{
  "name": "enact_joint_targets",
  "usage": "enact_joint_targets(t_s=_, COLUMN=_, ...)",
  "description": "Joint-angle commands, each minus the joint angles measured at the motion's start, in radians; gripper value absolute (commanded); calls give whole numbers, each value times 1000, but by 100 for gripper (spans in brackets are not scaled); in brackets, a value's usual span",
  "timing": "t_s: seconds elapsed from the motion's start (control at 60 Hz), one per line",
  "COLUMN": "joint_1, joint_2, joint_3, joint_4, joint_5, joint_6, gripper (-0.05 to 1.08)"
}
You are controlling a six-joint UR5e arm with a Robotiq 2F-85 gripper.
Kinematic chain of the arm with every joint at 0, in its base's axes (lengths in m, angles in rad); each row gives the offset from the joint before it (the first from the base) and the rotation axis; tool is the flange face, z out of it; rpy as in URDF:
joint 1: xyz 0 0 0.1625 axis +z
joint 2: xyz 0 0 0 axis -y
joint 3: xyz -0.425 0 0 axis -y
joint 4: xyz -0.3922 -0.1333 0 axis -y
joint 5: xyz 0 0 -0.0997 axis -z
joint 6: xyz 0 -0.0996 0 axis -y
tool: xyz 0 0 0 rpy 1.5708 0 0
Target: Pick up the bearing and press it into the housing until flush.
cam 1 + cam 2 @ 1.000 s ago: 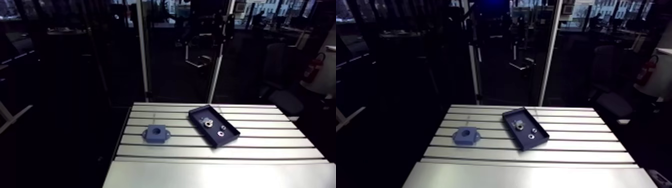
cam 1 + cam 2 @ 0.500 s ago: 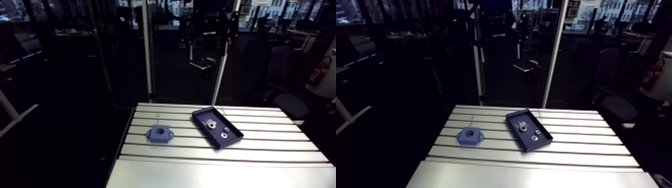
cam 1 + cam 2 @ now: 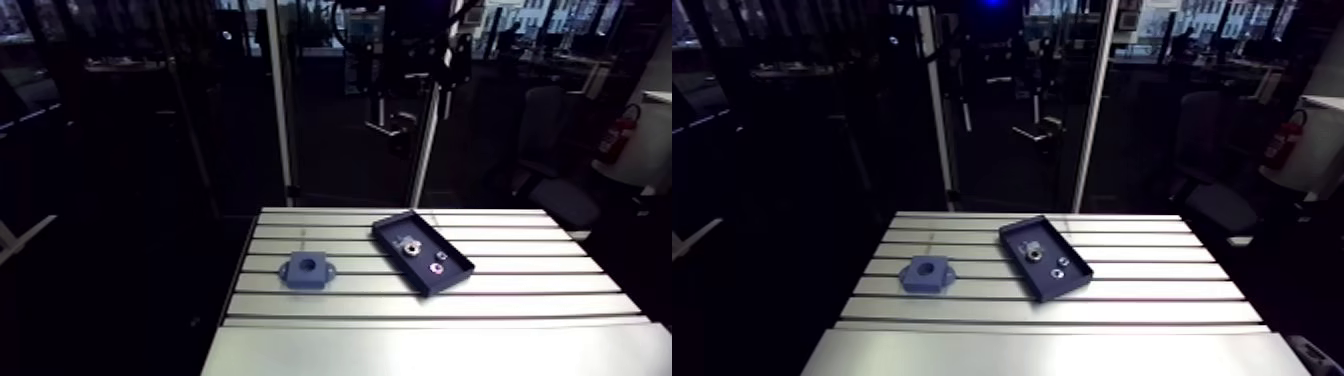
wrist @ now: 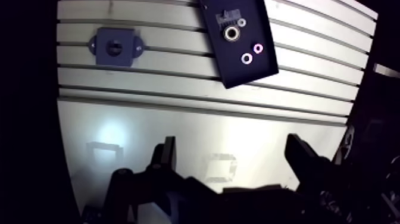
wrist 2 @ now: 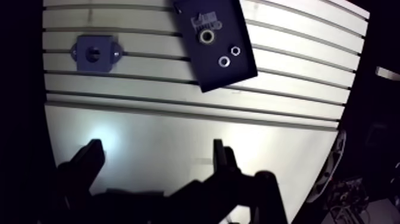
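Note:
A blue square housing [image 4: 114,47] with a round bore and two side lugs lies flat on the slotted table [image 4: 149,122]. Beside it lies a dark blue tray [image 4: 263,67] holding the bearing [image 4: 230,33], a metal ring with a dark centre. In the arm view the housing [image 3: 307,270] sits left of the tray [image 3: 455,275]. My gripper [image 4: 231,142] hovers high over the table's smooth near part, well short of both. Its dark fingers [image 4: 166,154] stand wide apart, open, with nothing between them.
Two smaller rings [image 4: 246,58] and a tiny washer [image 4: 241,22] also lie in the tray, next to the bearing. The table's left edge [image 3: 232,300] drops off close to the housing. A bright reflection [image 4: 110,130] shows on the smooth near strip.
The arm view has shifted a little between the earlier frames and now, so the camera moved. Housing, tray and parts lie where they were.

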Motion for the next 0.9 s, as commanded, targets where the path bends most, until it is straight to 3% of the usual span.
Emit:
enact_joint_targets(t_s=0.017, joint_1=-17, joint_2=23, joint_3=44, joint_4=-92, joint_5=1, joint_6=-62, gripper=0)
enact_joint_targets(t_s=0.183, joint_1=-66, joint_2=44, joint_3=76, joint_4=-131, joint_5=16, joint_6=-59, gripper=0)
enact_joint_targets(t_s=0.217, joint_1=-78, joint_2=44, joint_3=83, joint_4=-145, joint_5=24, joint_6=-59, gripper=0)
enact_joint_targets(t_s=0.233, joint_1=-88, joint_2=46, joint_3=90, joint_4=-160, joint_5=38, joint_6=-59, gripper=0)
enact_joint_targets(t_s=0.25, joint_1=-88, joint_2=46, joint_3=90, joint_4=-160, joint_5=38, joint_6=-59, gripper=0)
enact_joint_targets(t_s=0.267, joint_1=-96, joint_2=47, joint_3=95, joint_4=-174, joint_5=50, joint_6=-60, gripper=0)
enact_joint_targets(t_s=0.35, joint_1=-119, joint_2=56, joint_3=114, joint_4=-202, joint_5=67, joint_6=-59, gripper=0)
enact_joint_targets(t_s=0.9, joint_1=-152, joint_2=103, joint_3=248, joint_4=-411, joint_5=70, joint_6=-56, gripper=0)
